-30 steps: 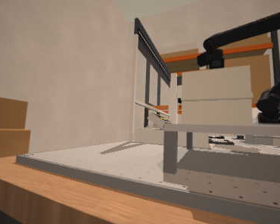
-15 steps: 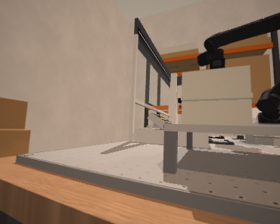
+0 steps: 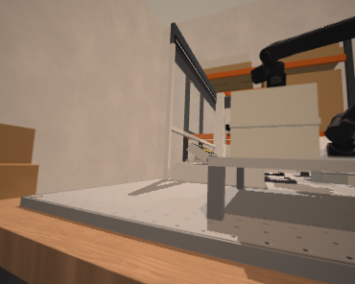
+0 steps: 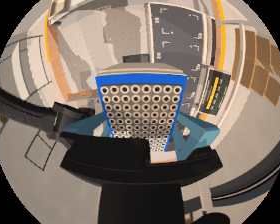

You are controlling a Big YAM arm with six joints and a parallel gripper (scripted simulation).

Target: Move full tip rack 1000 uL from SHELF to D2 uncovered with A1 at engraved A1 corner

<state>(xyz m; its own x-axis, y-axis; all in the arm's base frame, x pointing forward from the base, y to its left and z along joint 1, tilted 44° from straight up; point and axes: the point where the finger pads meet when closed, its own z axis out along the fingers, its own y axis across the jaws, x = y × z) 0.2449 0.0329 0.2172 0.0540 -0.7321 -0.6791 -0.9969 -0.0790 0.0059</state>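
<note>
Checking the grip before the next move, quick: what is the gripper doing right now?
Gripper: closed on the blue tip rack, whose top shows pale rings.

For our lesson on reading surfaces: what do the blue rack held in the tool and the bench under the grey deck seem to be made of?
Blue rack, clamped in the tool: probably moulded plastic, matte, judging by its flat uniform colour and crisp rows of round holes.
Bench: looks like wood or a wood veneer, smooth satin finish, with warm orange tone and long grain streaks.

A light wooden bench top (image 3: 84, 240) is carrying a grey perforated metal baseplate (image 3: 156, 211). Brown cardboard boxes (image 3: 10, 158) are sitting stacked at left; orange-beamed storage racking (image 3: 315, 61) is standing behind.
</note>
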